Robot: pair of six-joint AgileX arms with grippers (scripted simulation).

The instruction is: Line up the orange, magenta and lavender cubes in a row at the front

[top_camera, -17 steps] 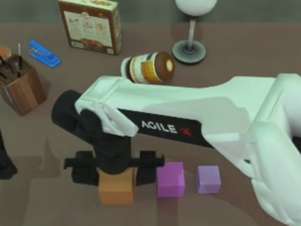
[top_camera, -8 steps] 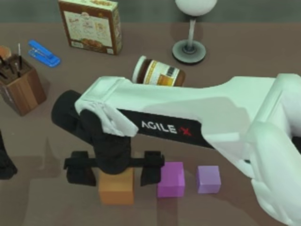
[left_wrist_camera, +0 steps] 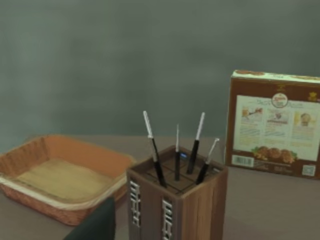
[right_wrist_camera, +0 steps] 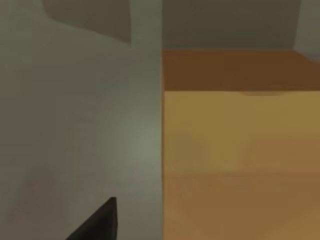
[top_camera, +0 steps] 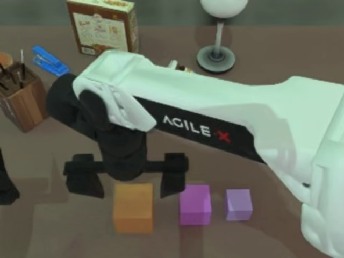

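Three cubes sit in a row at the table's front in the top view: the large orange cube (top_camera: pixel 133 207), the magenta cube (top_camera: pixel 194 204) to its right, and the small lavender cube (top_camera: pixel 238 204) furthest right. My right gripper (top_camera: pixel 129 180) hovers open just behind and above the orange cube, one finger (top_camera: pixel 85 180) on each side and nothing between them. The right wrist view shows the orange cube (right_wrist_camera: pixel 240 150) close up, clear of the fingertip (right_wrist_camera: pixel 102 220). My left arm (top_camera: pixel 5 185) is parked at the left edge.
Along the back stand a cereal box (top_camera: pixel 105 27), a blue stapler (top_camera: pixel 49 61), a wooden pen holder (top_camera: pixel 21 99) and a white stemmed lamp (top_camera: pixel 216 54). A jar (top_camera: pixel 180 67) is mostly hidden behind my right arm. A wicker basket (left_wrist_camera: pixel 60 180) shows in the left wrist view.
My right gripper opened wider, let go of the orange cube and rose back away from it. The jar rolled right and slipped behind the arm.
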